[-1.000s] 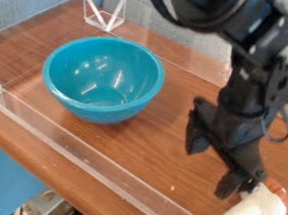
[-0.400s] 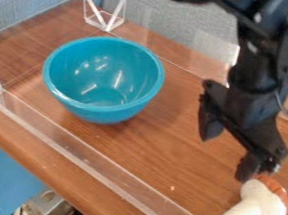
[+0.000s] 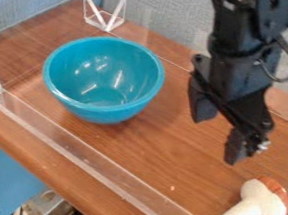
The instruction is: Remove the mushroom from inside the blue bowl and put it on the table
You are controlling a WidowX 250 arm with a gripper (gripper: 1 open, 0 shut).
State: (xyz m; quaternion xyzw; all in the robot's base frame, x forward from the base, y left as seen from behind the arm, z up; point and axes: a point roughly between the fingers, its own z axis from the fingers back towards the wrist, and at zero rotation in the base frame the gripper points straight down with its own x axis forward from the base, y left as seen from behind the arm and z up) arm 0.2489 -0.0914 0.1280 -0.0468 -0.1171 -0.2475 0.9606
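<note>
My jaws [image 3: 221,133] hang spread over the wood tabletop [image 3: 166,163], and below them, toward the near right corner, the mushroom [image 3: 255,208] lies on its side, apart from me, out of the bowl [image 3: 103,80], so I judge only withdrawing remains.

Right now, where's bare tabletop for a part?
Bare: the table between the blue bowl and the mushroom, plus the planks left of the bowl. Crowded: the right side, with the mushroom near the clear wall and the open hand hanging above.
</note>
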